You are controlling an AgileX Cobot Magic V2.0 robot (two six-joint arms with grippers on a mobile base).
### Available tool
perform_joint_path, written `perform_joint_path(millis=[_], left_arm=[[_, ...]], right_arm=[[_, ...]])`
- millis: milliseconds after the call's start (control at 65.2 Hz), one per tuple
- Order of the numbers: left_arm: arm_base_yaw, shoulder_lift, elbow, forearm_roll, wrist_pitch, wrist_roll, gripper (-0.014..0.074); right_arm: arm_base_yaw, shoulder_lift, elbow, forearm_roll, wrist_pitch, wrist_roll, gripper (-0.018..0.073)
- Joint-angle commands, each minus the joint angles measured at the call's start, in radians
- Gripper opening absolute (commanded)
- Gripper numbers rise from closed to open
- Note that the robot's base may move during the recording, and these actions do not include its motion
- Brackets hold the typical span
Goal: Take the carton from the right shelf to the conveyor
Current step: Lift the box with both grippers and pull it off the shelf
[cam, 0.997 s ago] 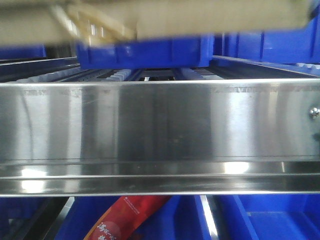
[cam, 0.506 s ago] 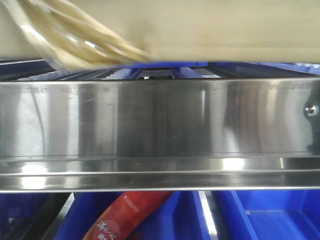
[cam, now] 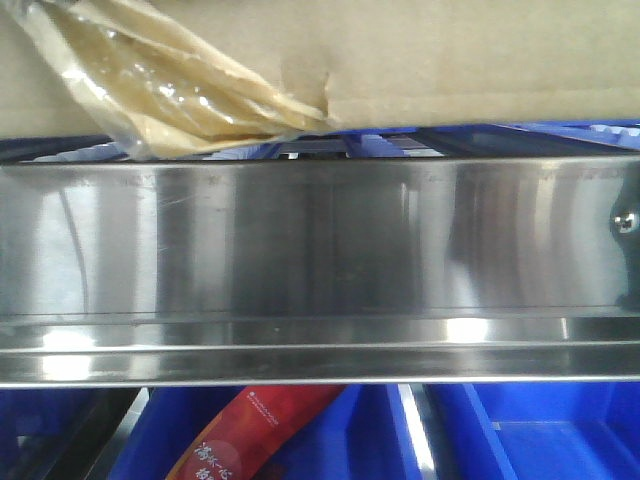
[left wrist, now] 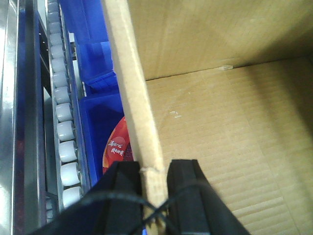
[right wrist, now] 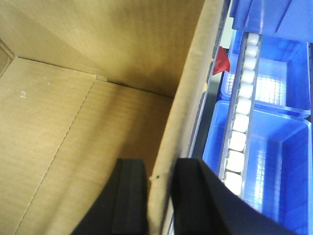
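Left end effector (left wrist: 155,192) and right end effector (right wrist: 160,196) clamping brown corrugated cardboard carton (left wrist: 220,142) walls, yellowish tape wad (cam: 170,95) only frontally visible

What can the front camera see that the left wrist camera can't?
Only the front camera shows the shelf's shiny steel rail with its little screw, and the crumpled tape hanging from the bottom of the box. Only the left wrist camera shows the black fingers pinching the box's wall, the inside of the box, and a row of white rollers. Both show the brown box, blue bins and a red packet.
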Motion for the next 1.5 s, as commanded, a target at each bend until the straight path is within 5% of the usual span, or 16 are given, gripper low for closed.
perform_joint_path(millis=[0, 1488], left_arm=[[-0.008, -0.019, -0.002, 0.001, -0.029, 0.013, -0.0009], [-0.008, -0.019, -0.002, 0.001, -0.074, 0.013, -0.0009]], right_arm=[[-0.004, -0.014, 0.000, 0.012, -0.045, -0.019, -0.0070], [-0.004, -0.014, 0.000, 0.012, -0.045, -0.019, -0.0070]])
